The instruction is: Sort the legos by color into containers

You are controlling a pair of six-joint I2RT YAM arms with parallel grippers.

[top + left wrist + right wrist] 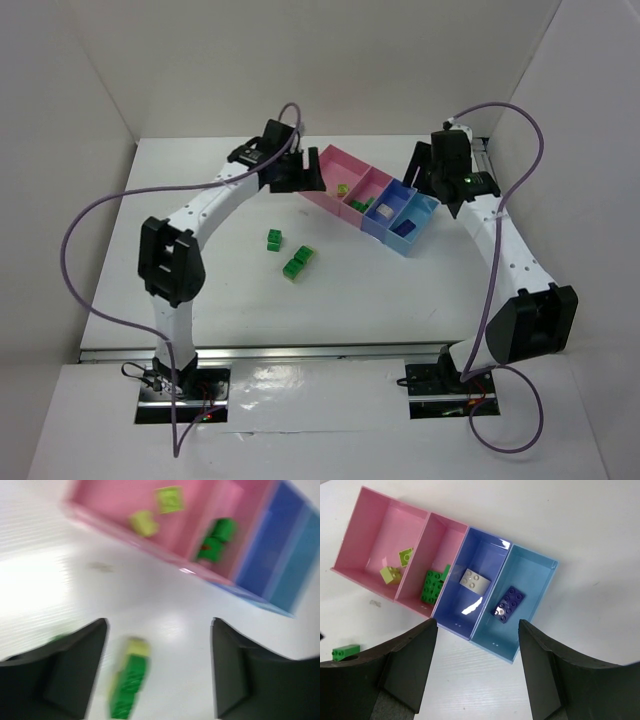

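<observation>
purple cables (66, 240) looped from both arms above the white table (230, 310). the left gripper (159, 625) hung by the far-left end of the tray row and hid that corner from the top camera. its fingers stood apart, and a blurred green brick (129, 685) lay on the table under the gap. loose green bricks (300, 260) lay well apart from the trays.

the right gripper (477, 625) hovered over the row, fingers apart and empty. the large pink tray (370, 520) held two pale yellow-green bricks (405, 556). the smaller pink tray (442, 532) held green bricks (431, 586), the periwinkle tray (482, 552) a beige brick (474, 581), and the light blue tray (532, 567) a dark purple flat brick (508, 605).
</observation>
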